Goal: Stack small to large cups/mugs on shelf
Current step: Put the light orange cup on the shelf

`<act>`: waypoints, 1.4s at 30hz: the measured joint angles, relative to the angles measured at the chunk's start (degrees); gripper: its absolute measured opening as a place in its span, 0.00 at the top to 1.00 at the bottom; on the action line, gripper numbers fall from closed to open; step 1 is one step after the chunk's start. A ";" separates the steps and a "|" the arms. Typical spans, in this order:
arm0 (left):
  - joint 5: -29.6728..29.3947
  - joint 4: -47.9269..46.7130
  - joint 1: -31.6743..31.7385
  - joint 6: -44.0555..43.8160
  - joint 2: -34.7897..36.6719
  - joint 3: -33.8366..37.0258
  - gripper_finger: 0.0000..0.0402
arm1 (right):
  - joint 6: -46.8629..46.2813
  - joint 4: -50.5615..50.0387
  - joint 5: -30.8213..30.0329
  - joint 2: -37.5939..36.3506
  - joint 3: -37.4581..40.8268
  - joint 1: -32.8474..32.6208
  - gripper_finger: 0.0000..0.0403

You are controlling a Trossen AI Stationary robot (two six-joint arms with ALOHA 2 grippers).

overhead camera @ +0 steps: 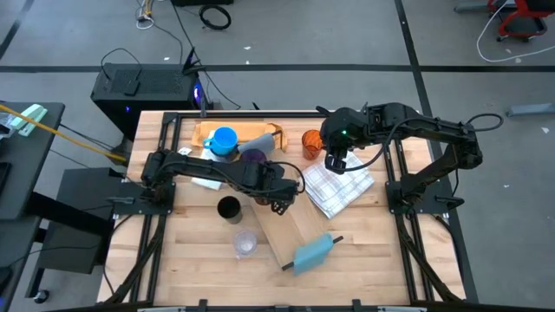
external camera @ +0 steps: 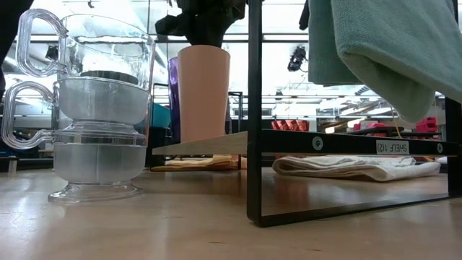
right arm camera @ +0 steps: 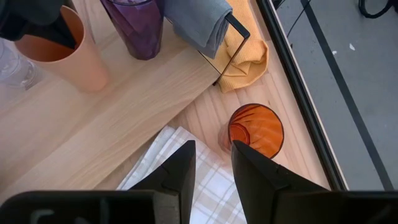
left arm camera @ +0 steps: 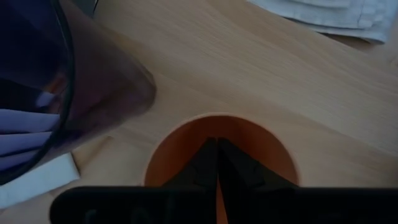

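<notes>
A pale orange cup (external camera: 203,94) stands upright on the long pale plank shelf (overhead camera: 299,227), with a purple tumbler (right arm camera: 138,28) just behind it. My left gripper (left arm camera: 217,146) is shut and points down into this cup's mouth (left arm camera: 186,143). My right gripper (right arm camera: 212,149) hangs open over the white checked cloth (overhead camera: 340,186), beside a clear orange cup (right arm camera: 256,129) that stands on the table. A bright blue mug (overhead camera: 224,141), a black cup (overhead camera: 228,209) and stacked clear glasses (external camera: 97,108) stand apart from both grippers. My left gripper reaches from above with both shut fingers (left arm camera: 205,165) inside the rim of the pale orange cup (right arm camera: 68,56). Whether they touch its inner wall or bottom I cannot tell. The cup stands upright on the shelf plank.
An orange-brown board (overhead camera: 238,132) with a yellow cloth (right arm camera: 245,62) lies at the far side. A blue-grey cloth (right arm camera: 199,22) hangs on a black frame at the shelf's far end, another (overhead camera: 312,253) at its near end. Bare wood shows at the near right.
</notes>
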State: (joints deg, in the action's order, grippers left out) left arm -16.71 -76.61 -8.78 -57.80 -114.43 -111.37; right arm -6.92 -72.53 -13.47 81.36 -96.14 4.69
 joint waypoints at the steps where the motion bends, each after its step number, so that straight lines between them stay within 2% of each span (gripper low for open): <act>1: 0.00 -0.03 0.11 0.00 0.00 0.00 0.96 | 0.01 0.00 0.00 0.00 0.00 0.02 0.73; 20: -2.35 -2.13 0.31 0.09 0.00 0.00 0.98 | 0.04 0.00 0.00 0.00 0.00 0.00 0.73; 28: -2.99 -2.78 0.31 0.10 0.00 0.00 0.96 | 0.07 0.00 0.00 0.00 0.00 0.00 0.73; 35: -3.81 -3.82 0.31 0.11 0.00 0.00 0.98 | 0.07 0.00 0.00 0.00 0.00 0.02 0.73; 42: -4.70 -4.29 0.31 0.02 0.02 0.00 0.95 | 0.07 0.00 0.00 0.00 0.00 0.01 0.73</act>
State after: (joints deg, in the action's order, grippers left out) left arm -21.41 -80.90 -8.47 -57.78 -114.41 -111.37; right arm -6.85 -72.53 -13.47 81.36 -96.14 4.70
